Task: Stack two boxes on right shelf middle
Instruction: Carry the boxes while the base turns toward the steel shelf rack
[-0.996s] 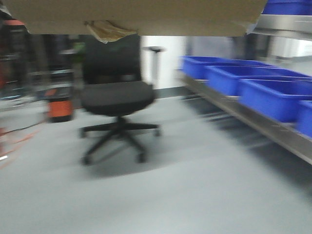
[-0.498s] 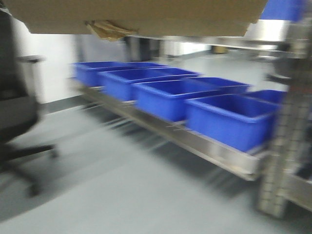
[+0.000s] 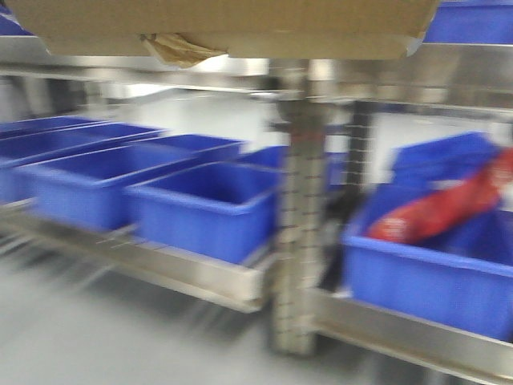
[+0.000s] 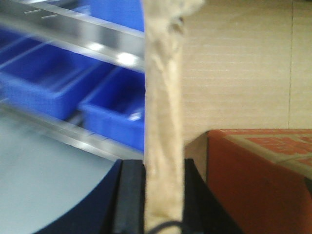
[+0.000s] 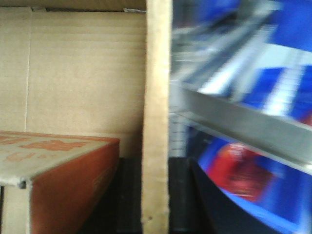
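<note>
So that the box [image 3: 224, 24] hangs level at 12 o'clock, left pincer [image 4: 163, 195] and right pincer [image 5: 156, 195] each clamp one cardboard edge.

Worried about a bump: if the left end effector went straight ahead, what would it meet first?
The cardboard box wall clamped in the left end effector; beyond it, probably the steel shelf rail, depth unclear.

Front view, motion-blurred: smooth grey floor [image 3: 96, 345] at 7 o'clock, a row of blue plastic bins [image 3: 200, 212] at 9 o'clock, another blue bin [image 3: 425, 289] at 4 o'clock — red package [image 3: 449, 208] inside — white glare [image 3: 152, 90] at 11 o'clock.
</note>
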Tool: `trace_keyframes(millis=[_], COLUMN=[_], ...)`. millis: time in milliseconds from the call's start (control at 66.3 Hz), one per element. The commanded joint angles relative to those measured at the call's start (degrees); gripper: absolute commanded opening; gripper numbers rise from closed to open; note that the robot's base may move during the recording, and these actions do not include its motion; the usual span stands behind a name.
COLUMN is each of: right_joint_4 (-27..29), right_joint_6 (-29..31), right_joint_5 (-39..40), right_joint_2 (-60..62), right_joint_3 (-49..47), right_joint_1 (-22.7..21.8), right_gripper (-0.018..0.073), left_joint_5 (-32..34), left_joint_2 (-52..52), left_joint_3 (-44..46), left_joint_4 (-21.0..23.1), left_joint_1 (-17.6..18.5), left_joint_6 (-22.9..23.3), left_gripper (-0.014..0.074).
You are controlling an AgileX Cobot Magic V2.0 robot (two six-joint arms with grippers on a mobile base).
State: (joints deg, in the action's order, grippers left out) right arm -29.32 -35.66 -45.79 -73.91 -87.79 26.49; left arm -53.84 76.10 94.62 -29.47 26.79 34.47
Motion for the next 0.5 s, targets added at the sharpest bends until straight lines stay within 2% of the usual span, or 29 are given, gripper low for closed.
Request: trace_keyframes(millis=[0,483], right_joint_4=[-3.48,-3.48], right_joint_6=[0.03,0.03], right_joint_5=[1.40,1.40], right_joint_2=[0.99,0.99], right_joint_3=[-0.40,-0.40], right_joint_1=[-0.47,-0.47], right_gripper=[-0.0155,-0.0155], left_joint_5=[0.66,0.66], left_joint_2=[-1.01,-1.01], left_joint_3=[0.34,0.34], left_joint_4=[-2.34,-2.34], left_joint_1=[-0.18,-0.18], left_joint_6=[0.33,0.33], left_gripper=[-0.0111,-0.0111])
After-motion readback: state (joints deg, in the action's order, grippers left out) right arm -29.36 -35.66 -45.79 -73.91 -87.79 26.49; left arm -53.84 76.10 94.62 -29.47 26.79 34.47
